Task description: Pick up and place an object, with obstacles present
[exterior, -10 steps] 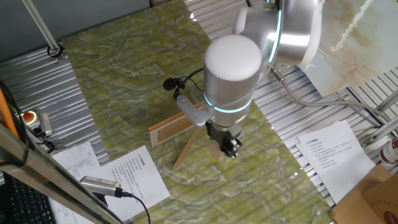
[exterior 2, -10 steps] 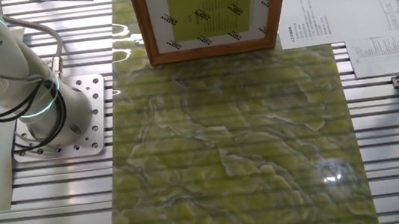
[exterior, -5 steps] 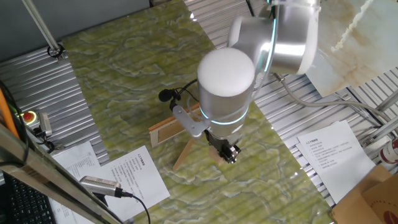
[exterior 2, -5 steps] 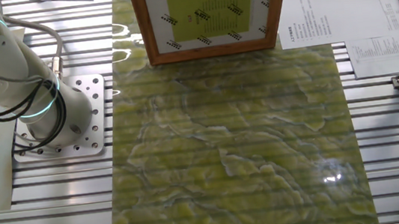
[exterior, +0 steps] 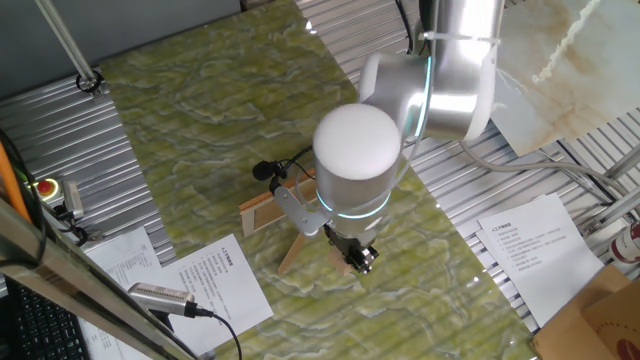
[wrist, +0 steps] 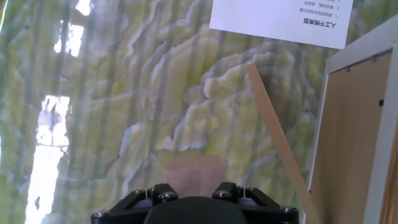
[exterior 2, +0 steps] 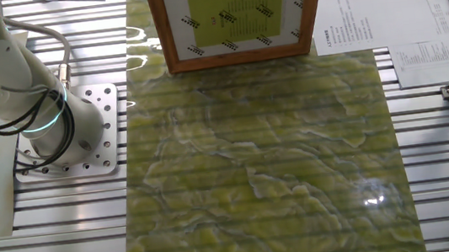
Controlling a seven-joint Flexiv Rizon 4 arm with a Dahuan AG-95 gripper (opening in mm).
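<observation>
Green marbled mat (exterior: 200, 130) covered the middle of a ribbed metal table (exterior: 70, 140), with printed sheets (exterior: 215, 285) lying at the near edge of the mat in one fixed view.

Over the mat, the silver arm (exterior: 440, 70) reached down, its white rounded wrist housing (exterior: 355, 155) ringed by a cyan light band. In the other fixed view, only the arm's base (exterior 2: 54, 120) appeared, bolted to a perforated plate beside the mat; the hand was out of frame there.

A framed board (exterior: 268, 210) stood on edge on the mat, partly hidden by the wrist, and was propped from behind by a slim slanted stick (exterior: 298, 248). The other fixed view showed its front: a wooden frame (exterior 2: 237, 14) around a yellow-green printed sheet. In the hand view, the plain brown back of the board (wrist: 351, 124) filled the right side, and the stick (wrist: 277, 140) ran diagonally just beside it.

The gripper (exterior: 360, 258) hung low over the mat, close beside the stick. The wooden cube (wrist: 195, 176) sat between the black fingers (wrist: 163, 195) directly ahead of the hand, clamped between them, above the mat.
</observation>
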